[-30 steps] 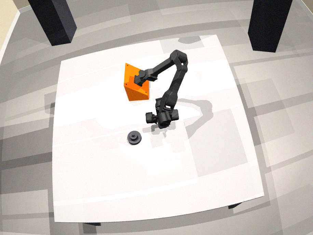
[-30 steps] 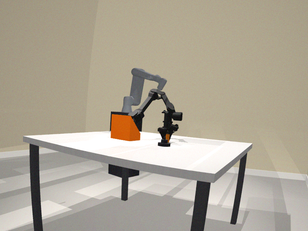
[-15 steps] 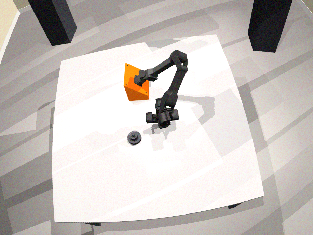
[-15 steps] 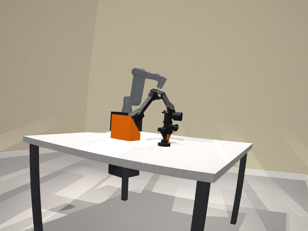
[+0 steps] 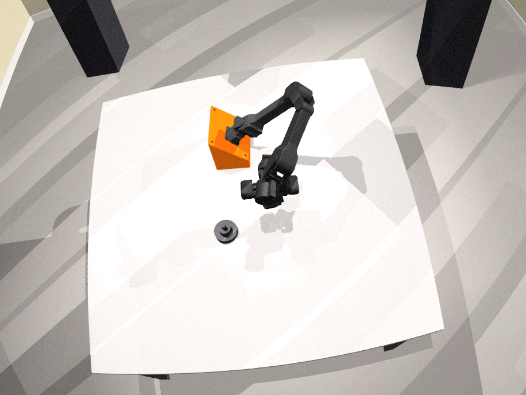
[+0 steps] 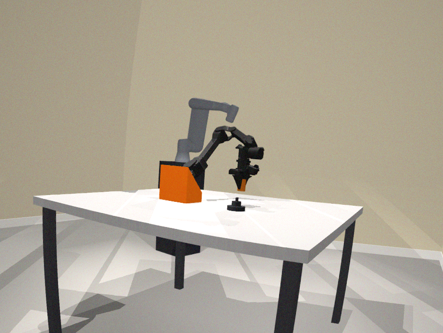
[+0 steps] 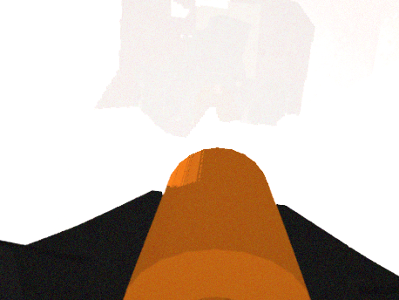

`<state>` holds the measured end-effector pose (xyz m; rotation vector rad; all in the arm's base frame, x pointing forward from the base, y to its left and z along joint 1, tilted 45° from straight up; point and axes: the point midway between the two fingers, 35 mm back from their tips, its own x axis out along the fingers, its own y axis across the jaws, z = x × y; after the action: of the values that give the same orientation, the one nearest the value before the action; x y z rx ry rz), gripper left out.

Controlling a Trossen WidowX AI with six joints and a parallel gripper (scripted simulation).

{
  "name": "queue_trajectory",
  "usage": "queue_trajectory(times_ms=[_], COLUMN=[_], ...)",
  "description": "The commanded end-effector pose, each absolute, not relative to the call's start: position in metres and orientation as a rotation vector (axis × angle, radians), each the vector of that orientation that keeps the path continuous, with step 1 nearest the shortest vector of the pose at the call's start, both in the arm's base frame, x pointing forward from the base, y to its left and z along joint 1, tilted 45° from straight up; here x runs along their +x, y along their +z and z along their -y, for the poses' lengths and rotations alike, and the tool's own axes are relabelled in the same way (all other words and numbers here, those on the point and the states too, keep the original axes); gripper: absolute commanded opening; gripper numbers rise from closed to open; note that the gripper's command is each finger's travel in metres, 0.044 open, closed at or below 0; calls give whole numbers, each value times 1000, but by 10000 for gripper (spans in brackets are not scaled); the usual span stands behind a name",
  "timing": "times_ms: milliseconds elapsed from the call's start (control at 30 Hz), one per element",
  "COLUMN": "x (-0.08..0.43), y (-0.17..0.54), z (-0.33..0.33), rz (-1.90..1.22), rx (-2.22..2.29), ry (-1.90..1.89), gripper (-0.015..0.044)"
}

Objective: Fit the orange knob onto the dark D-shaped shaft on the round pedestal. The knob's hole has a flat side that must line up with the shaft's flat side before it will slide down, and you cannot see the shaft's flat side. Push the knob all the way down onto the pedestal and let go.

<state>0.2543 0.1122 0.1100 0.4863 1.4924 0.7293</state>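
Note:
The orange knob [image 6: 243, 185] [image 7: 218, 227] is a cylinder held roughly upright. My gripper [image 6: 241, 188] [image 7: 217, 209] is shut on it, one dark finger on each side, and holds it above the table top. The round dark pedestal [image 5: 233, 236] [image 6: 231, 208] stands on the table with its thin shaft [image 5: 224, 227] [image 6: 236, 199] bare and pointing up. In the top view the pedestal is to the lower left of my hand, and the knob is hidden beneath the hand. The knob's hole is almost wholly cut off at the bottom of the wrist view; its flat side does not show.
An orange wedge-shaped block [image 5: 231, 160] [image 6: 174, 184] stands at my arm's base, behind the pedestal in the top view. The white table [image 5: 170, 322] [image 6: 272, 234] has open edges. A grey arm [image 6: 198, 125] stands in the background beyond the block.

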Motion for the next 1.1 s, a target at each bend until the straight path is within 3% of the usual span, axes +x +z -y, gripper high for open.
queue_trajectory(times_ms=[0, 367, 1067], x=[255, 250, 291], y=[132, 158, 118], z=[-91, -68, -47], rz=[-1483, -1482, -1480], rx=[485, 494, 490], ry=[727, 737, 733], gripper=[0, 0, 0])
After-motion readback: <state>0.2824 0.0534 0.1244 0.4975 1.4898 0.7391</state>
